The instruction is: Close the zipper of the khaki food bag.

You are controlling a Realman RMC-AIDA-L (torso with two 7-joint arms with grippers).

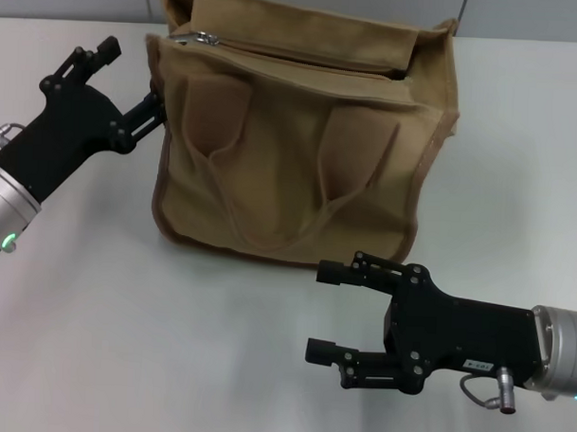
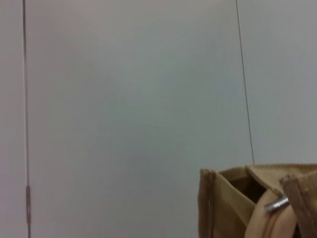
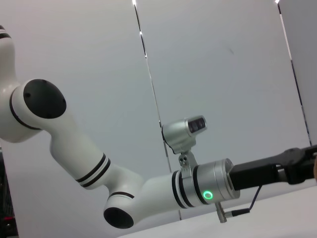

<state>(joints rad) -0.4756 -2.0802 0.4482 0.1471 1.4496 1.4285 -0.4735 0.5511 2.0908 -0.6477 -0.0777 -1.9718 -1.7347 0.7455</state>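
The khaki food bag (image 1: 300, 150) stands upright at the back middle of the white table, handles hanging down its front. Its zipper (image 1: 294, 57) runs along the top and gapes open, with the silver pull tab (image 1: 206, 38) at the bag's left end. My left gripper (image 1: 132, 78) is open beside the bag's upper left corner, and its lower finger (image 1: 150, 107) touches the bag's side. The left wrist view shows the bag's corner (image 2: 223, 203) and the pull tab (image 2: 276, 203). My right gripper (image 1: 325, 312) is open and empty, low in front of the bag.
The white table (image 1: 123, 343) stretches around the bag. A grey wall panel (image 2: 129, 99) stands behind. The right wrist view shows my left arm (image 3: 148, 193) reaching across.
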